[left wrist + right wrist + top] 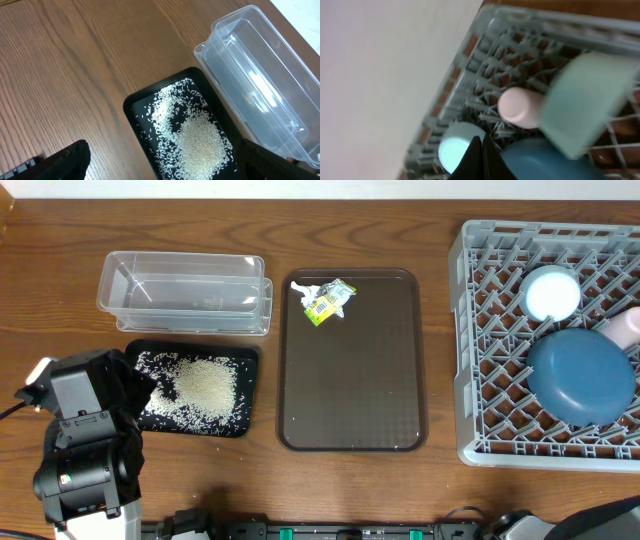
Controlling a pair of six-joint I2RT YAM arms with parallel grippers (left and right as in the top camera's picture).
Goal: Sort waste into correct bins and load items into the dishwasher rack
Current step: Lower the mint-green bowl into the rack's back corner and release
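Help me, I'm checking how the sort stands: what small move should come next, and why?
Probably swing the open left gripper toward the wrapper. It lies on the brown tray, in neither bin, the clear tub stands empty, and the rice already sits in the black tray.

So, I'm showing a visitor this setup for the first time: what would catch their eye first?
Probably the big grey rack at the right edge, with a dark-blue dish and a light-blue bowl lying in it. Then the white rice heaped in the black tray at left, and the crumpled wrapper alone at the top of the brown tray in the middle.
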